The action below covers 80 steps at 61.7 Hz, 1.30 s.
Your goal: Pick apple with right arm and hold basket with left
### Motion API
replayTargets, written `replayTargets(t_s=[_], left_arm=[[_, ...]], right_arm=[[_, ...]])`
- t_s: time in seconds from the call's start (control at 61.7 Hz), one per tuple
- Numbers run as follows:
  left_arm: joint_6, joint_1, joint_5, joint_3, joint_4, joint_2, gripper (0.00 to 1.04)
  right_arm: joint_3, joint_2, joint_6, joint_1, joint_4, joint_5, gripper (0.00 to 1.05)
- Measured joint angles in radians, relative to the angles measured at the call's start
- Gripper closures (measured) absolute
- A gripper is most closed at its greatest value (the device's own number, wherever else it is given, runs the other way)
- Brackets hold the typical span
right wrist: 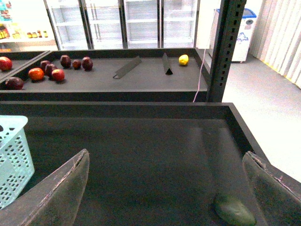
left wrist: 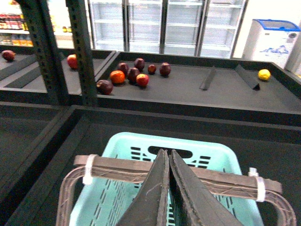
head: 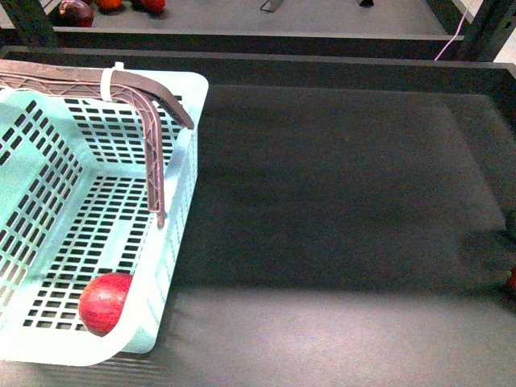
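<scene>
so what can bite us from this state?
1. The apple already lies in the basket, in the near corner against the wall; a grasp there could jam the right gripper on the slotted wall.
2. The left gripper is shut on the handles; any pull may drag the basket and roll the apple.
3. A green object lies near the open right gripper and could be bumped.

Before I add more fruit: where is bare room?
Bare: the dark tray surface right of the basket, and the basket floor beyond the apple. A green object sits near the tray's right wall. Crowded: the far shelf's fruit cluster.
</scene>
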Motion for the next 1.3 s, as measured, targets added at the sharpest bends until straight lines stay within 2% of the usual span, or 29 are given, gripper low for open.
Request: replayTargets(t_s=[0.227,0.356,0.891,1.296], left_arm=[[0.002,0.000,0.000,-0.062,-0.108,-0.170,1.01],[0.002,0.000,0.000,-0.110,-0.092,-0.202,1.01],[0.005,0.000,0.000,-0.110,-0.413,-0.547,1.01],[0.005,0.000,0.000,-0.110,-0.560,-0.695,1.01]], right_arm=[[0.000,0.000,0.000,0.000,0.000,0.000,0.09],[0.000,0.000,0.000,0.000,0.000,0.000,0.09],[0.000,0.000,0.000,0.000,0.000,0.000,0.09],[0.000,0.000,0.000,0.000,0.000,0.000,0.09]])
